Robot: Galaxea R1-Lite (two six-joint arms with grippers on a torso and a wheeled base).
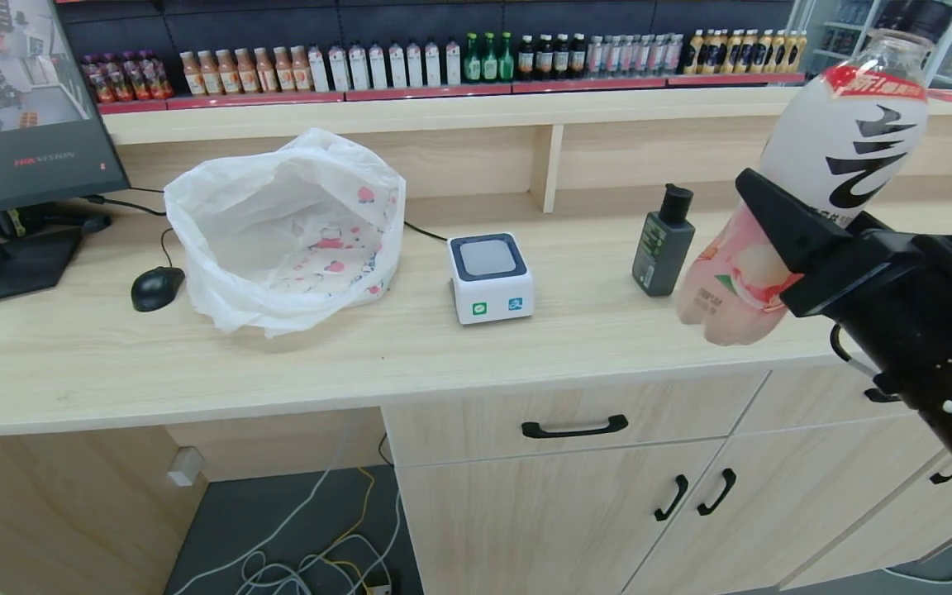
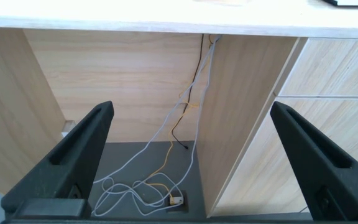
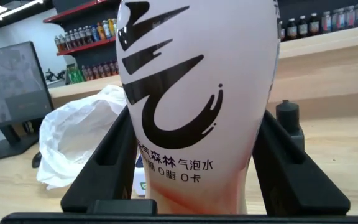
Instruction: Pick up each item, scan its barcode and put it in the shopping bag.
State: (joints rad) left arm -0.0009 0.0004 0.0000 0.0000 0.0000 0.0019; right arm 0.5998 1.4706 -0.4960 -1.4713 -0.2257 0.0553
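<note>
Counter (image 1: 360, 364) with shopping bag (image 1: 286, 231), scanner (image 1: 490, 277), pump bottle (image 1: 663, 244); right jaws around drink bottle (image 1: 840, 140), left jaws wide

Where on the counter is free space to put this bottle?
Free: the front strip of the counter, before the shopping bag and the scanner, and the gap between the scanner and the dark pump bottle. Crowded: the left end, with the mouse and monitor stand.

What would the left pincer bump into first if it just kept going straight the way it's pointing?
Probably the hanging cables, then the wooden back panel under the counter; depth is hard to judge.
</note>
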